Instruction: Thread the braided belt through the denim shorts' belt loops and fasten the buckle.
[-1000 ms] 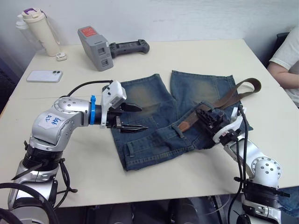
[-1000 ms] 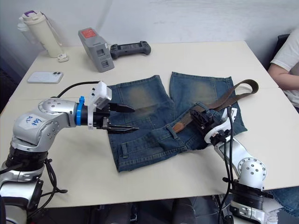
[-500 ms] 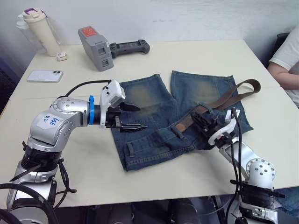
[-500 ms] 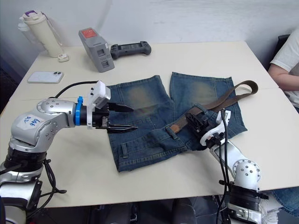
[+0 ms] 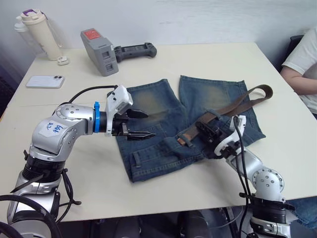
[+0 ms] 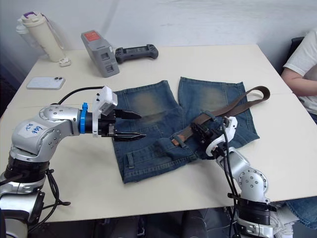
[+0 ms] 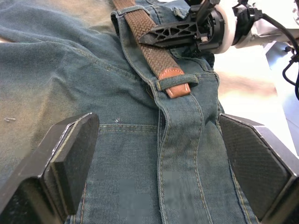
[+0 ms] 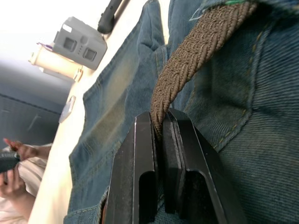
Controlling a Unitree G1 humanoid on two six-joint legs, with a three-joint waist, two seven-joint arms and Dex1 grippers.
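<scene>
The denim shorts (image 5: 158,111) lie flat mid-table, waistband toward me. The braided belt (image 5: 233,106) runs from a curl at the far right down along the waistband. Its tan-edged tip (image 7: 174,88) sits under one of the belt loops (image 7: 177,80). My right gripper (image 8: 159,122) is shut on the belt (image 8: 196,51) just behind that loop, and shows at the waistband (image 5: 207,133). My left gripper (image 5: 150,124) hovers open over the shorts' left leg, pointing at the tip; its pads (image 7: 70,158) are wide apart. I cannot make out the buckle.
At the table's back left are a white bottle (image 5: 39,30), a phone (image 5: 45,81), a grey device (image 5: 100,52) and a black controller (image 5: 133,50). A person's arm (image 5: 302,64) is at the right edge. Another loop (image 5: 137,158) lies near the front hem.
My right gripper has slid left along the waistband with the belt, carrying the tip further left under the loop. The left gripper has barely moved.
</scene>
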